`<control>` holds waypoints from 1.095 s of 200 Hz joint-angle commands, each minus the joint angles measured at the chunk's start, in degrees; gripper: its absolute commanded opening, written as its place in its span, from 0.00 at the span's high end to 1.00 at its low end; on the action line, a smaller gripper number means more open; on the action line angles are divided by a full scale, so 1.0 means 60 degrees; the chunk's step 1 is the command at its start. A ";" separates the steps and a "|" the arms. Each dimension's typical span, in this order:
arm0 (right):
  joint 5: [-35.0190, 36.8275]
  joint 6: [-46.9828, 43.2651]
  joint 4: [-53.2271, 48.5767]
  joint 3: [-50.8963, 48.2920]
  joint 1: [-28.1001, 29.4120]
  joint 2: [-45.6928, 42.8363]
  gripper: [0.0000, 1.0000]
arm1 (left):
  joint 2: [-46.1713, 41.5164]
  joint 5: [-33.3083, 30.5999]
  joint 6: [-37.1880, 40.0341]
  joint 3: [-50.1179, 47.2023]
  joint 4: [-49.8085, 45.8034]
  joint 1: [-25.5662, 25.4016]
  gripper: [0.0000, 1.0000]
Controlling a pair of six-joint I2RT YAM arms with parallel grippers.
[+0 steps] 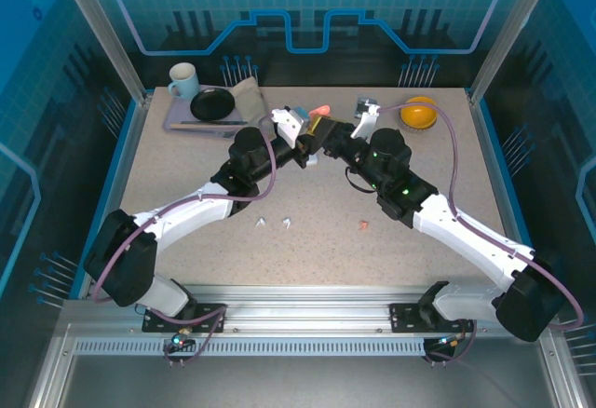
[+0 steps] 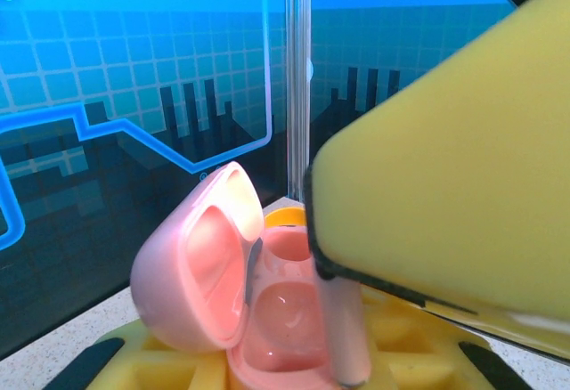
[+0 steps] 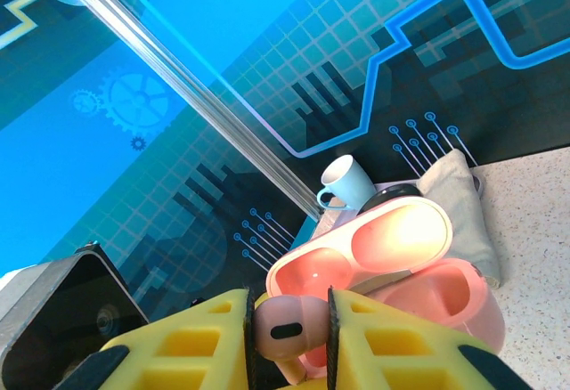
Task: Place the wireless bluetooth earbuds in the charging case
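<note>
The pink charging case [image 2: 285, 319] is open, its lid [image 2: 191, 265] swung left, and my left gripper [image 2: 285, 359] is shut on its base. My right gripper [image 3: 287, 332] is shut on a salmon-pink earbud [image 3: 283, 329]. In the left wrist view the earbud's stem [image 2: 343, 337] points down beside the case's near well, under the right gripper's yellow finger [image 2: 445, 185]. From above, both grippers meet at the back centre, left gripper [image 1: 305, 136], right gripper [image 1: 328, 134], with the case lid [image 1: 319, 111] above them. Two white earbuds [image 1: 263, 223] [image 1: 287, 223] and one pink earbud [image 1: 363, 225] lie on the table.
A tray [image 1: 177, 121] at the back left holds a pale blue mug [image 1: 182, 80], a black plate [image 1: 212, 103] and a folded cloth [image 1: 248, 97]. An orange bowl [image 1: 419, 112] and a small white-grey object [image 1: 369, 107] sit at the back right. Glass walls enclose the table.
</note>
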 commanded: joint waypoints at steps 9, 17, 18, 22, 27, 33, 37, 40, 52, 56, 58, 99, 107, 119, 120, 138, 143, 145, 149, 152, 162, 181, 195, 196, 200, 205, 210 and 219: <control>-0.0116 -0.0010 0.0120 -0.0113 -0.0046 0.0086 0.75 | -0.0063 0.0113 0.0167 0.0367 0.0409 -0.0082 1.00; -0.0074 -0.0027 0.0124 -0.0081 -0.0048 0.0101 0.75 | -0.0063 0.0158 0.0156 0.0349 0.0430 -0.0085 1.00; -0.0077 -0.0025 0.0122 -0.0078 -0.0044 0.0103 0.75 | -0.0059 0.0162 0.0155 0.0349 0.0439 -0.0086 1.00; -0.0054 -0.0038 0.0134 -0.0063 -0.0041 0.0108 0.75 | -0.0055 0.0174 0.0142 0.0323 0.0428 -0.0075 1.00; -0.0050 -0.0055 0.0134 -0.0040 -0.0041 0.0117 0.75 | -0.0065 0.0179 0.0117 0.0321 0.0425 -0.0081 1.00; -0.0011 -0.0086 0.0135 0.0003 -0.0055 0.0130 0.75 | -0.0069 0.0209 0.0109 0.0274 0.0449 -0.0073 1.00; -0.0001 -0.0101 0.0128 0.0017 -0.0054 0.0121 0.75 | -0.0070 0.0235 0.0108 0.0262 0.0462 -0.0074 1.00; 0.0003 -0.0114 0.0134 0.0038 -0.0063 0.0130 0.75 | -0.0084 0.0245 0.0092 0.0241 0.0464 -0.0093 1.00; 0.0016 -0.0146 0.0132 0.0128 -0.0088 0.0163 0.75 | -0.0106 0.0240 0.0058 0.0177 0.0483 -0.0101 1.00; 0.0012 -0.0146 0.0135 0.0155 -0.0096 0.0183 0.75 | -0.0100 0.0240 0.0061 0.0152 0.0499 -0.0093 1.00; 0.0014 -0.0149 0.0135 0.0182 -0.0099 0.0190 0.75 | -0.0110 0.0251 0.0057 0.0138 0.0513 -0.0092 1.00; -0.0059 -0.0131 0.0179 0.0359 -0.0173 0.0271 0.75 | -0.0112 0.0297 0.0063 0.0019 0.0542 -0.0098 1.00; -0.0064 -0.0112 0.0204 0.0364 -0.0180 0.0278 0.76 | -0.0087 0.0301 0.0074 0.0011 0.0527 -0.0090 1.00; -0.0065 -0.0087 0.0238 0.0363 -0.0178 0.0267 0.76 | -0.0076 0.0311 0.0074 -0.0003 0.0551 -0.0091 1.00; -0.0065 -0.0087 0.0238 0.0363 -0.0178 0.0267 0.76 | -0.0080 0.0305 0.0084 -0.0010 0.0551 -0.0096 1.00; -0.0095 -0.0090 0.0227 0.0369 -0.0186 0.0294 0.76 | -0.0060 0.0288 0.0069 -0.0032 0.0601 -0.0089 1.00; -0.0120 -0.0069 0.0222 0.0367 -0.0190 0.0317 0.76 | -0.0049 0.0291 0.0065 -0.0019 0.0599 -0.0087 1.00; -0.0122 -0.0068 0.0230 0.0368 -0.0188 0.0323 0.76 | -0.0053 0.0297 0.0065 -0.0011 0.0607 -0.0095 1.00; -0.0140 -0.0049 0.0237 0.0359 -0.0200 0.0338 0.76 | -0.0028 0.0297 0.0076 -0.0004 0.0596 -0.0093 1.00; -0.0161 -0.0052 0.0237 0.0354 -0.0189 0.0346 0.76 | -0.0035 0.0298 0.0077 0.0017 0.0609 -0.0090 1.00; -0.0213 -0.0046 0.0238 0.0339 -0.0187 0.0357 0.76 | -0.0012 0.0298 0.0079 0.0066 0.0604 -0.0088 1.00; -0.0264 -0.0039 0.0223 0.0249 -0.0180 0.0388 0.76 | 0.0004 0.0276 0.0092 0.0135 0.0636 -0.0091 1.00; -0.0264 -0.0038 0.0187 0.0148 -0.0172 0.0382 0.76 | 0.0007 0.0284 0.0087 0.0172 0.0639 -0.0091 1.00; -0.0264 -0.0038 0.0187 0.0148 -0.0172 0.0382 0.76 | 0.0006 0.0284 0.0090 0.0172 0.0639 -0.0089 1.00; -0.0255 -0.0042 0.0179 0.0121 -0.0173 0.0369 0.76 | 0.0015 0.0298 0.0094 0.0182 0.0645 -0.0098 1.00; -0.0254 -0.0042 0.0179 0.0082 -0.0173 0.0356 0.76 | 0.0010 0.0284 0.0094 0.0173 0.0664 -0.0096 1.00; -0.0258 -0.0038 0.0172 0.0051 -0.0172 0.0340 0.76 | 0.0004 0.0251 0.0094 0.0184 0.0682 -0.0096 1.00; -0.0265 -0.0076 0.0139 -0.0002 -0.0158 0.0303 0.76 | -0.0003 0.0226 0.0094 0.0187 0.0683 -0.0095 1.00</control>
